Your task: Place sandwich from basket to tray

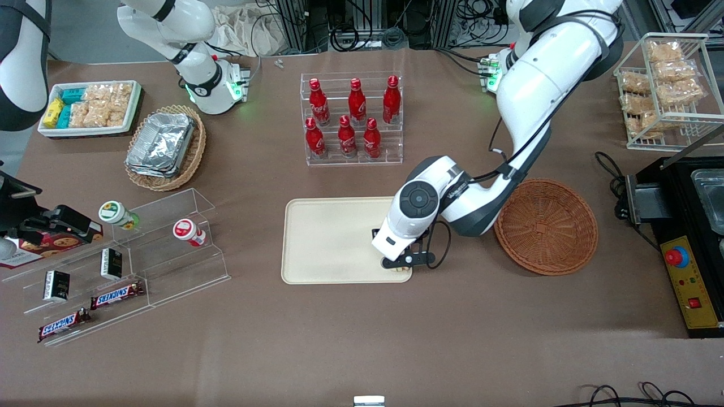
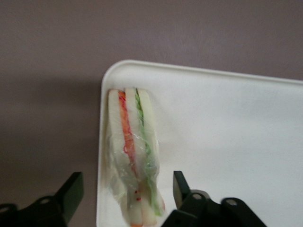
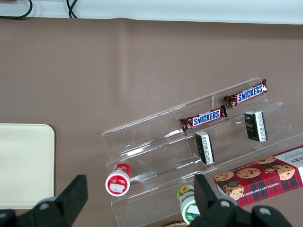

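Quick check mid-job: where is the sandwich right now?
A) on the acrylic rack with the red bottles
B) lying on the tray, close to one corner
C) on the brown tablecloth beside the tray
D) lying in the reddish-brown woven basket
B: the left wrist view shows the sandwich lying on the tray near its rounded corner, the open tool straddling it; the basket holds nothing.

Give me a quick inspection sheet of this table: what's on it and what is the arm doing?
Surface: brown table.
Job's things: sandwich lies on the tray, at a corner near the rim; basket holds nothing.
Clutter: red bottles in a clear rack, foil containers, snack bars.
Tool: left tool open, fingers either side of the sandwich.
Cables: black cable beside the basket.
Surroundings: wire rack of snacks.
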